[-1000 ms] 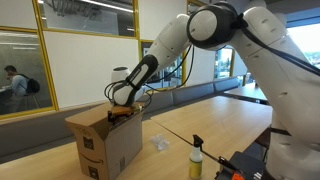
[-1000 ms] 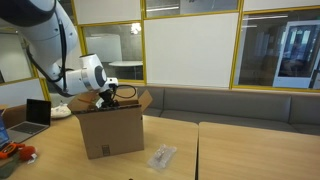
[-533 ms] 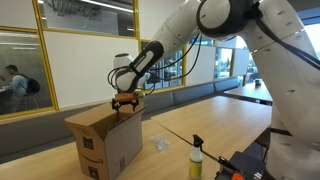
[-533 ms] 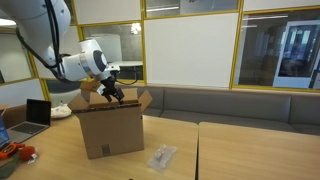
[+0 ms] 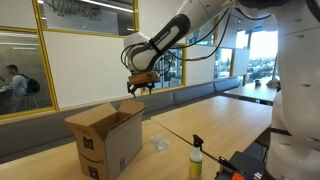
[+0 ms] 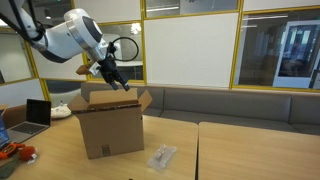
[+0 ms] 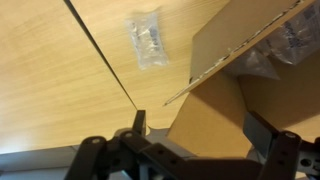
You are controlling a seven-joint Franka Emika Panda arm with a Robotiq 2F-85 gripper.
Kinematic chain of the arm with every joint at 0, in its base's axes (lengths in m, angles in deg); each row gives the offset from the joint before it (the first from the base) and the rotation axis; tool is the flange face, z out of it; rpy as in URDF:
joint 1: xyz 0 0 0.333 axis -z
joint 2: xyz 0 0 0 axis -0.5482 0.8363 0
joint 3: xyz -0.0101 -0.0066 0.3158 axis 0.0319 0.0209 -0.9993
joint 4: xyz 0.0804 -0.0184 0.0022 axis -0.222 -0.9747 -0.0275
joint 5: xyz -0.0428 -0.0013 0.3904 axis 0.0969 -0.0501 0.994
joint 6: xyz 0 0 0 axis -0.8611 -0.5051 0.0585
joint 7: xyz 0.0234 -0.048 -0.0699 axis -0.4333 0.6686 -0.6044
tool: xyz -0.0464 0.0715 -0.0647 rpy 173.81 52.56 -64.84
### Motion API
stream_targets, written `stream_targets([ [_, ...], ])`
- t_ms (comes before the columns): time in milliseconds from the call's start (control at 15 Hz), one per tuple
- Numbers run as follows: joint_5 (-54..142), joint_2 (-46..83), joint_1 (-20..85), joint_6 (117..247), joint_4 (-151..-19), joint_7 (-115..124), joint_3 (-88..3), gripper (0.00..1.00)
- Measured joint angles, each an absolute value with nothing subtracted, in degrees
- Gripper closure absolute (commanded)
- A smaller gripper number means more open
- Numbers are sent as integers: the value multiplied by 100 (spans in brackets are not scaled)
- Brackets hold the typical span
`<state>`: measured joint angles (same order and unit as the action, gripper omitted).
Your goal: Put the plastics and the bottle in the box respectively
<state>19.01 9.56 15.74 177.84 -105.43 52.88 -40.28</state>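
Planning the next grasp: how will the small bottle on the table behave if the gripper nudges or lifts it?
The bottle stands upright, tall and slim on a narrow base, so a sideways nudge would probably tip it. If its body is round, as it seems, it could then roll on the smooth table. Being small, it is likely light.

The wooden table (image 5: 230, 115) has a dark seam. An open laptop (image 6: 37, 112) stands at one end. A grey upholstered seat (image 6: 240, 100) runs below yellow-framed glass partitions (image 6: 190, 45).
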Motion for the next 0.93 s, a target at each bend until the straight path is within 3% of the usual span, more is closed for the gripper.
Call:
stream_targets([
  [533,1256,59,2346,17676,-12204,5972,-4513,0],
  [933,1069,221,2834,18682,-12947,6006,-4557,0],
])
